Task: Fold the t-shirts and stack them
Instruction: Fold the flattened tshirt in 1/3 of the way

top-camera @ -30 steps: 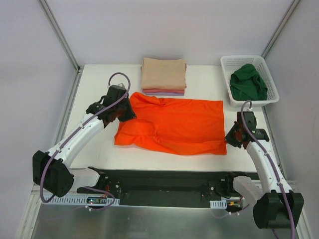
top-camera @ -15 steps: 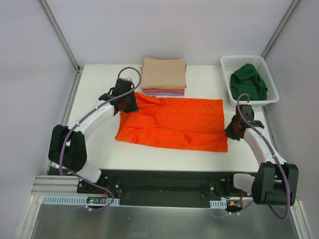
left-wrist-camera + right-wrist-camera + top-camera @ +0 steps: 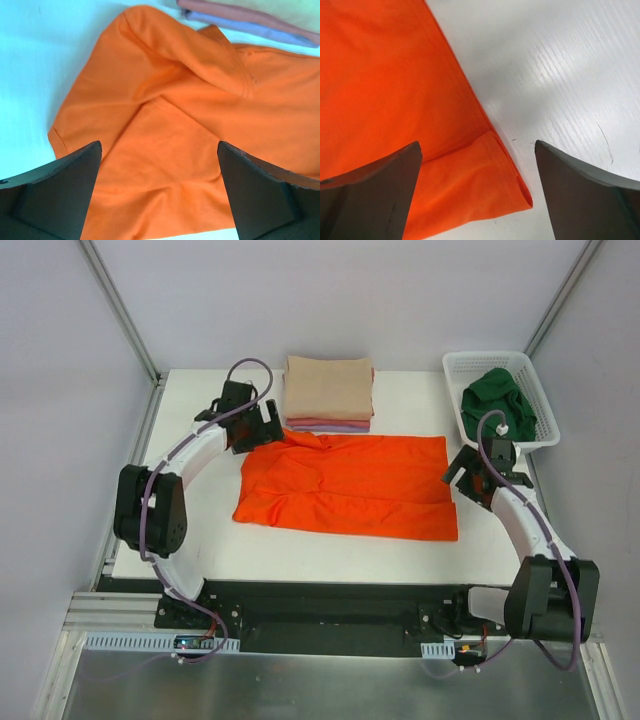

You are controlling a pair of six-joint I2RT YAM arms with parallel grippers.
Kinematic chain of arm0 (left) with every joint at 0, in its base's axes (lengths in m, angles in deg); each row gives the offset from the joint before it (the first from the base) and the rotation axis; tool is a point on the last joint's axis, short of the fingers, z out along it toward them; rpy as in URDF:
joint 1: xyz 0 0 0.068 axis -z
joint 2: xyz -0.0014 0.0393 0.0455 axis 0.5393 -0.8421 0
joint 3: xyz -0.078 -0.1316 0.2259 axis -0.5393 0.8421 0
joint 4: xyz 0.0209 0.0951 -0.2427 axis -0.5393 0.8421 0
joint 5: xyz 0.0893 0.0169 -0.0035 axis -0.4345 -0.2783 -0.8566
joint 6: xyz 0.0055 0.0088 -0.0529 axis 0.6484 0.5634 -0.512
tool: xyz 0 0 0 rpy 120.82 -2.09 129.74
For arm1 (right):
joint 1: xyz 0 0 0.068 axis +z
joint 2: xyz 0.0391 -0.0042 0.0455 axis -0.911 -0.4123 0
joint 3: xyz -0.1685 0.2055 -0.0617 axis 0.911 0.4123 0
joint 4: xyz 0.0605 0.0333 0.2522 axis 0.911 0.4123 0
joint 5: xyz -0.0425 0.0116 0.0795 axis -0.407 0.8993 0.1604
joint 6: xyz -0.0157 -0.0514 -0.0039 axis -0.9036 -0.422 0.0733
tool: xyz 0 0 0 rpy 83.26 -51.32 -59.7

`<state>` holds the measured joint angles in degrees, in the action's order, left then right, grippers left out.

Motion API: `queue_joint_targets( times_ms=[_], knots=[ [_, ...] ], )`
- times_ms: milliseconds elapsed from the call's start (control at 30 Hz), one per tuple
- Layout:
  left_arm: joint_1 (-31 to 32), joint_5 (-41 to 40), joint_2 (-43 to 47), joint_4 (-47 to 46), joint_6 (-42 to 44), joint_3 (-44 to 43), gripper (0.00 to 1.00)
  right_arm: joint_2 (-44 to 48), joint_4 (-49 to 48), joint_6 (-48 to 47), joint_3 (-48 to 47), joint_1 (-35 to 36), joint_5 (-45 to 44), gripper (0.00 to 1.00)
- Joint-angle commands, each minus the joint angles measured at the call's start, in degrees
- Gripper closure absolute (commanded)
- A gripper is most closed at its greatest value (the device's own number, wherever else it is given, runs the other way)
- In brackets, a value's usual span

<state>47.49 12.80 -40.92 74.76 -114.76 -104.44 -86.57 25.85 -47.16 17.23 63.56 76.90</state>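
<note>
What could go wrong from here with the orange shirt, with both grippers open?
The orange t-shirt is rumpled at its far left corner, below the open left gripper; folding it like this would probably trap creases.
That corner lies right beside the folded stack; a grasp there might snag or shove the stack.
By the open right gripper, the bottom hem lies doubled at the shirt's edge; it may flop loose in the next fold.

The top external camera looked down from high behind the near edge over the whole table (image 3: 410,405); the left wrist camera faced down close above the orange t-shirt (image 3: 165,150) at its collar end; the right wrist camera, as close, faced its opposite corner; all three shared that shirt.
</note>
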Motion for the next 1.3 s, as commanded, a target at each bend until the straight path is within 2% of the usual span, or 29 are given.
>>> queue_joint_targets(
  times_ms=[0,167,267,333,567,733,933,1167,1267],
  knots=[
    [0.18,3.94,8.76,1.07,-3.68,4.76,0.01,8.62,-0.57,-3.67,2.05,0.06,7.05,0.04],
    [4.21,9.12,16.51,-1.03,-8.34,15.83,0.01,12.23,-5.74,-3.41,9.53,2.00,25.60,0.04],
    [6.24,12.82,16.43,-4.54,-9.75,20.41,0.01,8.82,-8.74,-4.11,10.07,5.24,30.19,0.04],
    [6.24,11.87,15.20,-5.25,-9.84,22.17,0.01,5.14,-10.58,-3.85,9.28,5.60,30.90,0.04],
    [3.53,8.61,11.86,-5.17,-8.97,27.44,0.01,-8.58,-7.70,-9.64,1.91,4.55,20.19,0.04],
    [0.09,7.56,13.61,-4.38,-8.26,32.89,0.01,-10.00,-7.96,-11.58,-0.21,4.20,14.30,0.04],
    [-0.44,5.80,16.95,-2.10,-8.17,36.33,0.01,-4.56,-4.36,-12.73,-0.31,4.20,9.46,0.04],
    [-0.44,6.68,25.90,1.24,-8.43,34.49,0.01,9.84,2.05,-7.21,5.40,4.11,3.84,0.04],
    [-0.44,3.18,31.61,4.57,-10.01,33.34,0.01,17.57,4.69,-3.25,9.35,3.85,2.43,0.04]
  ],
)
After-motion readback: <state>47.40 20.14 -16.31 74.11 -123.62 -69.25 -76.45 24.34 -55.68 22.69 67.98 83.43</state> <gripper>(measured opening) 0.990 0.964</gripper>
